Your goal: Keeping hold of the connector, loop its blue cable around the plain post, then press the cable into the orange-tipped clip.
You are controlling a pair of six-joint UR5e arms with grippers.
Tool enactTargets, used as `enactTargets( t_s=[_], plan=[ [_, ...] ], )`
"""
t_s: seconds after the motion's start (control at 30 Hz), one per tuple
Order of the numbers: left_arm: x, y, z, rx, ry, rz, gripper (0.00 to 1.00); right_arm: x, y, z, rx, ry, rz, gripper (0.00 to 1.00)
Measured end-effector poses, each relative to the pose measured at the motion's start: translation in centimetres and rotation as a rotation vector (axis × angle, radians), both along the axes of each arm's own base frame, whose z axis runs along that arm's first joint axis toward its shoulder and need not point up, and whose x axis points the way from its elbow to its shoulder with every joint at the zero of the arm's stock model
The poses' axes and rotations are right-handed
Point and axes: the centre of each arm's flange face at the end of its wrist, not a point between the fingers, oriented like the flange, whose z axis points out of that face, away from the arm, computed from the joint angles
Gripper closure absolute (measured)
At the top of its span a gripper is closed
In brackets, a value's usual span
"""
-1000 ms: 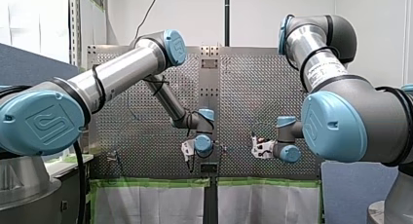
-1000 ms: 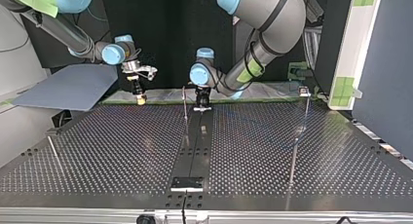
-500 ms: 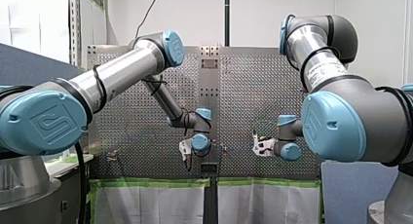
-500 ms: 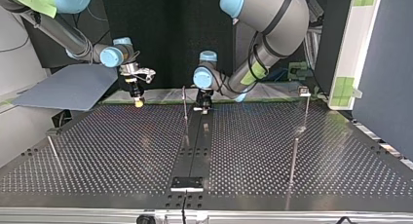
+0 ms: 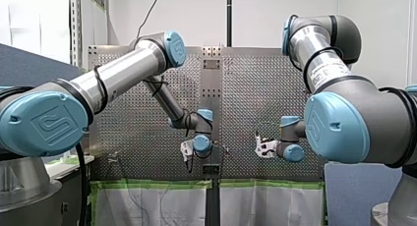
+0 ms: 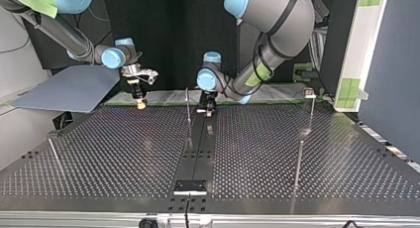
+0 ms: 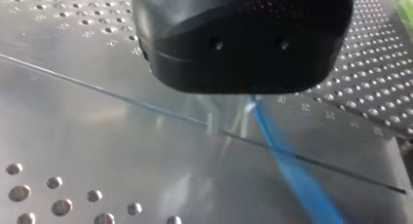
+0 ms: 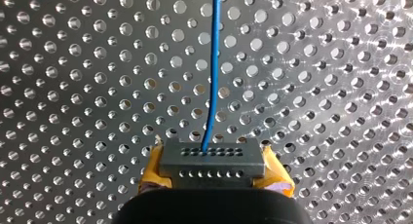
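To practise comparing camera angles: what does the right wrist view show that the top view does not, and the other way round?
Only the right wrist view: my right gripper shut on the grey connector, yellow pads on either side, and the blue cable running out of the connector ahead of the gripper. Only the top view: both arms, my left gripper at the far end of the black centre strip, and a thin upright post beside it. Both: the perforated table and my right gripper with its yellow tip.

In the left wrist view the blue cable point(image 7: 297, 185) is a blur running off the frame's lower right. The black housing of my left gripper point(image 7: 229, 119) is cropped at the upper edge.
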Motion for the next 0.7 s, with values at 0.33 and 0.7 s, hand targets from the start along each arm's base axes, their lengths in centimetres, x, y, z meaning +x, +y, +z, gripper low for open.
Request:
enactTargets(
  t_s=[0.33, 0.7],
  plan=[
    [-0.5, 0.0, -0.3, 0.100, 0.033, -0.043, 0.01, 0.0, 0.0, 0.0, -0.001, -0.001, 0.001, 1.00],
    [-2.5, -0.5, -0.7, 0.227, 0.097, -0.060, 0.01, 0.0, 0.0, 0.0, 0.001, 0.000, 0.001, 1.00]
  ],
)
